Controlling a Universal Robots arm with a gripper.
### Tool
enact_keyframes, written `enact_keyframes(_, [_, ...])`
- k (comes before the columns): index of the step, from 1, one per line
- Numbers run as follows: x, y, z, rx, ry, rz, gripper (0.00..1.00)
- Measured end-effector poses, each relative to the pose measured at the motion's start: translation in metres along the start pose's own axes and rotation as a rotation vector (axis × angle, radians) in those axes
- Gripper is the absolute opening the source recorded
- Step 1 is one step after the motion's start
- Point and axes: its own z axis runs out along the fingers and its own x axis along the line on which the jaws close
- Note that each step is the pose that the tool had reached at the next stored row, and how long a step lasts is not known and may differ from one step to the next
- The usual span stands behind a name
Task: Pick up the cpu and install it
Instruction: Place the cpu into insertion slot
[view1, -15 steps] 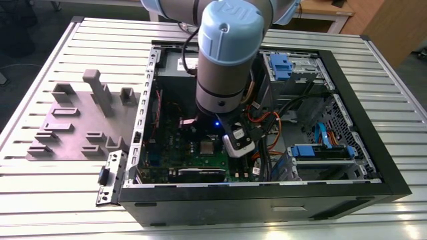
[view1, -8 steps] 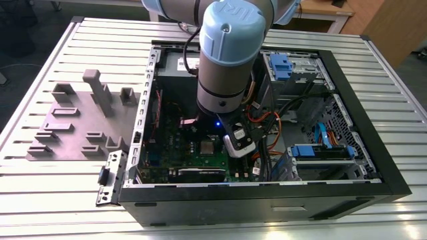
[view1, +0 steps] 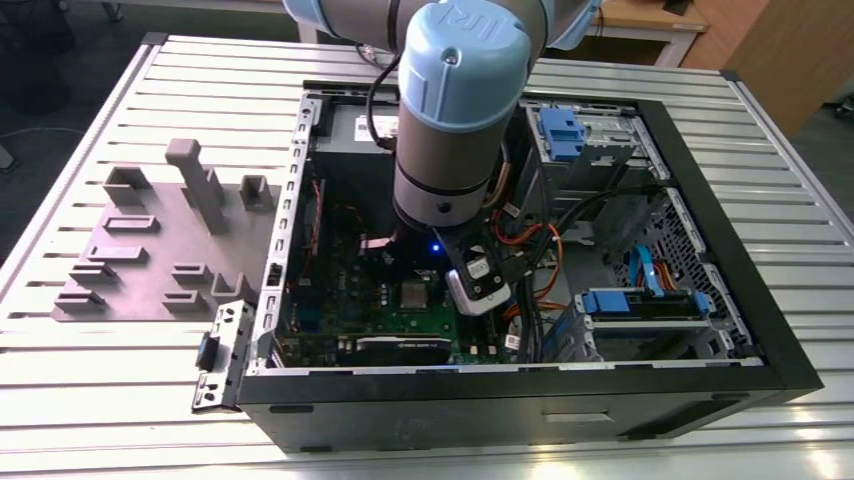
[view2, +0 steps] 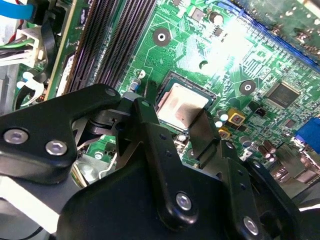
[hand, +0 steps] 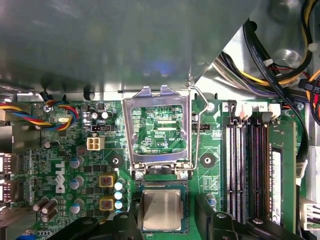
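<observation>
Green motherboard (hand: 207, 145): lies flat on the floor of the open computer case (view1: 694, 330), toward seven o'clock of the interior in the exterior view.
Location of the cpu (hand: 161, 210): sits square in its socket on the motherboard, pale metal top facing up, with a dark socket rim showing round it in both wrist views.
My gripper (hand: 164, 219): hangs directly over the cpu, close above it.
My fingers (view2: 150, 130): spread apart, one on each side of the cpu. A gap shows between each finger and the chip's edge, and I grip nothing.
Socket frame (hand: 157, 94): swung up on its hinge at the socket's edge. The board shows through its window.
Retaining lever (hand: 196, 130): raised, just beside the frame.
Memory slots (hand: 247, 170): run alongside the socket, near it but apart.
My arm (view1: 454, 130): enters the case from twelve o'clock in the exterior view.
Grey fixture plate (view1: 147, 250): outside the case at nine o'clock, carrying upright blocks, on the slatted table (view1: 107, 400).
</observation>
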Motion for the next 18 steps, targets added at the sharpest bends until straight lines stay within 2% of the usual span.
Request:
enact_keyframes(8, [0.0021, 0.0, -0.0009, -0.0001, 0.0001, 0.0, 0.53])
enact_keyframes(12, [0.0023, 0.0, -0.0049, 0.0002, 0.0015, 0.0, 0.53])
enact_keyframes(18, [0.0006, 0.0, -0.0034, 0.0001, 0.0018, 0.0, 0.53])
